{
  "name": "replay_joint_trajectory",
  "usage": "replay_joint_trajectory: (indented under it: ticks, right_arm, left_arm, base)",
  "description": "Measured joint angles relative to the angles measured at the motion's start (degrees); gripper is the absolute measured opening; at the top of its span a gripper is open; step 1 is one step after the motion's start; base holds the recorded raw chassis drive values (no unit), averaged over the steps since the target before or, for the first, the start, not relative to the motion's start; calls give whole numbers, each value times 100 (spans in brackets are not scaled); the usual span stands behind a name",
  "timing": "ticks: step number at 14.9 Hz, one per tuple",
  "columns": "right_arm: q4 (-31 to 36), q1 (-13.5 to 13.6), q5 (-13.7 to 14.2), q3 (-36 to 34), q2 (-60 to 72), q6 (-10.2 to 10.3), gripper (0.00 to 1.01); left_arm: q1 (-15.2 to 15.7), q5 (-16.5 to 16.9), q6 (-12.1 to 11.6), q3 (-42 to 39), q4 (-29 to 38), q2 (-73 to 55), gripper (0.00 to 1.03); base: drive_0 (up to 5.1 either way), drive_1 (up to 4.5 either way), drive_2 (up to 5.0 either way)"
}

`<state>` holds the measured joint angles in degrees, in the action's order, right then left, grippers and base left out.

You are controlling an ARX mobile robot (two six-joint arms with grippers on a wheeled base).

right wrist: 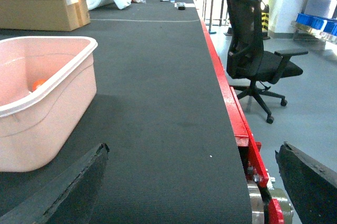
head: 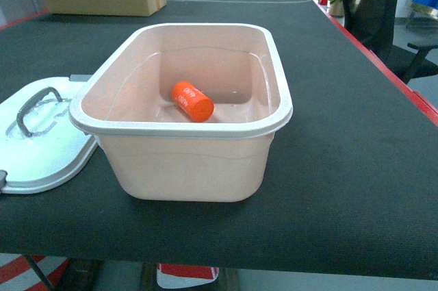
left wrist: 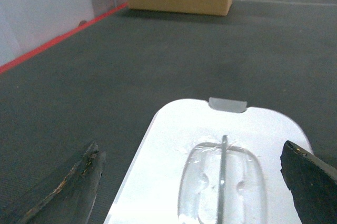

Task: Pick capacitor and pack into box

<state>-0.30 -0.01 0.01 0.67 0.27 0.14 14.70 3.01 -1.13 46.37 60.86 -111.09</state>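
Head: capacitor (head: pixel 192 100), bright orange cylinder, dark print unreadable, lying tilted on floor of pink box (head: pixel 179 126); white lid (head: pixel 41 142) beside, on counter (head: pixel 342 133).
Left wrist: left hand (left wrist: pixel 195 182) fingers apart over lid.
Right wrist: right hand (right wrist: pixel 195 182) fingers apart, nothing held; orange sliver inside box.

Head view down on box (head: pixel 179 142); low wrist views, right sharing its corner.

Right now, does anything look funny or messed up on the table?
Not really. The small orange cylinder capacitor lies on its side inside the pale pink plastic tub, not standing up. The tub's white lid with the grey handle is off, flat on the black table beside it. Nothing looks spilled or broken.
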Motion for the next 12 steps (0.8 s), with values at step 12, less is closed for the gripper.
replay_joint_trajectory:
  ticks: [12]
  right_arm:
    - [-2,0,0,0,0,0,98]
  left_arm:
    - [-160,511,-389,2142,-1373,-2367,68]
  base:
    - [0,0,0]
